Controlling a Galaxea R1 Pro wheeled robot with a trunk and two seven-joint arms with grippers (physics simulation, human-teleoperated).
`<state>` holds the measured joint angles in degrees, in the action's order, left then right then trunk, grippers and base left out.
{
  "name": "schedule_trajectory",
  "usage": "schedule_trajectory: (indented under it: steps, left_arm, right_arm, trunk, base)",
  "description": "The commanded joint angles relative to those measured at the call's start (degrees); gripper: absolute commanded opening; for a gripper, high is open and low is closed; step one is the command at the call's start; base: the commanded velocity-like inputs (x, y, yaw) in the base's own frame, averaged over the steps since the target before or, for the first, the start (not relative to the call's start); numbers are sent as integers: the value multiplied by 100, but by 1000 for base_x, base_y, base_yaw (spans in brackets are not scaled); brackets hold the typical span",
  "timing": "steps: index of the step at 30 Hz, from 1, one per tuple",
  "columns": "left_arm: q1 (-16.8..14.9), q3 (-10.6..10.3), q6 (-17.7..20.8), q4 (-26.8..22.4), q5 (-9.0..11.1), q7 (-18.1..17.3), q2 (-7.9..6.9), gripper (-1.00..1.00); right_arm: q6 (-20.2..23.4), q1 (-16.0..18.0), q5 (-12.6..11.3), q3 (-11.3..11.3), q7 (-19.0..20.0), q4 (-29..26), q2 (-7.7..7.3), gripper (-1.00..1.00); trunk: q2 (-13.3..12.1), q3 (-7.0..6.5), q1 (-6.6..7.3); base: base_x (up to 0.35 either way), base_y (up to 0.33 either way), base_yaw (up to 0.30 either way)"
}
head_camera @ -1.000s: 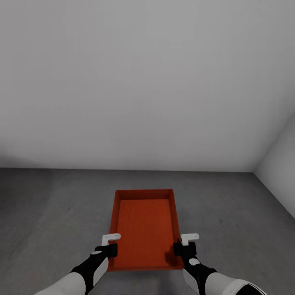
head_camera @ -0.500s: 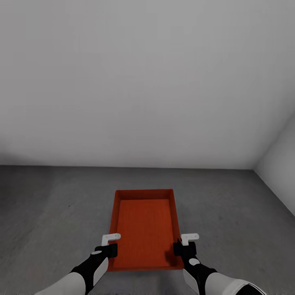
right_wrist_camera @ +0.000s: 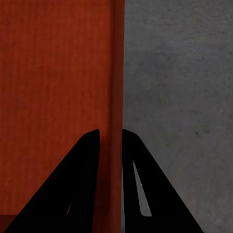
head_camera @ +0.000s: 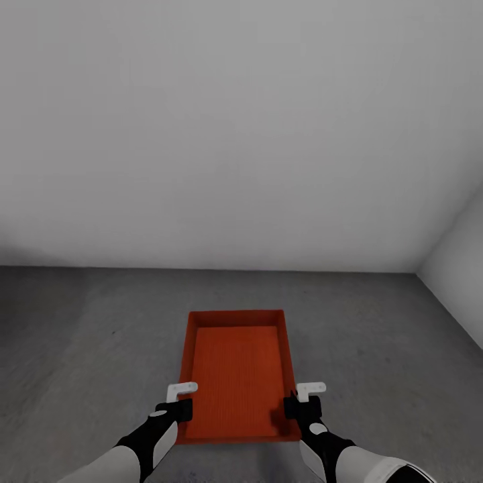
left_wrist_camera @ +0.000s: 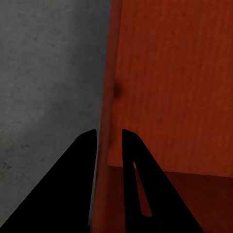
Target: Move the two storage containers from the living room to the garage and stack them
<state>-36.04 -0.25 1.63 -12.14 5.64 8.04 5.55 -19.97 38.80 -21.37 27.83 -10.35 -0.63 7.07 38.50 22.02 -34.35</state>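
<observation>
One red-orange storage container [head_camera: 236,376] lies lengthwise in front of me over the grey concrete floor [head_camera: 80,335] of the garage. My left gripper [head_camera: 182,402] is shut on its left wall near the close corner. My right gripper [head_camera: 302,402] is shut on its right wall opposite. In the left wrist view the container's wall [left_wrist_camera: 110,97] runs between the two dark fingers of the left gripper [left_wrist_camera: 109,132]. The right wrist view shows the other wall [right_wrist_camera: 118,73] pinched in the right gripper [right_wrist_camera: 110,131]. I cannot tell whether the container touches the floor.
A plain white wall [head_camera: 241,134] stands ahead, meeting the floor a little beyond the container. A second white wall [head_camera: 463,268] closes the right side and forms a corner. Bare concrete [head_camera: 389,349] extends on both sides of the container.
The foot of the far wall sits slightly higher in the head view, so the camera has shifted. The container and both grippers hold the same places relative to each other.
</observation>
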Motion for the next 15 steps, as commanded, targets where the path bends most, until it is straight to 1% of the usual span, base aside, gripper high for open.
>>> schedule_trajectory:
  steps: [1,15]
  left_arm:
    - [0,51,20,-25,-18,57,-1,-100]
    - [0,51,18,-25,-18,57,-1,-100]
  right_arm:
    - [20,5,71,-366,7,-7,5,-100]
    - [20,5,71,-365,7,-7,5,-100]
  trunk:
    - [7,16,-1]
    - [7,143,-1]
  base:
    - [0,0,0]
    - [0,0,0]
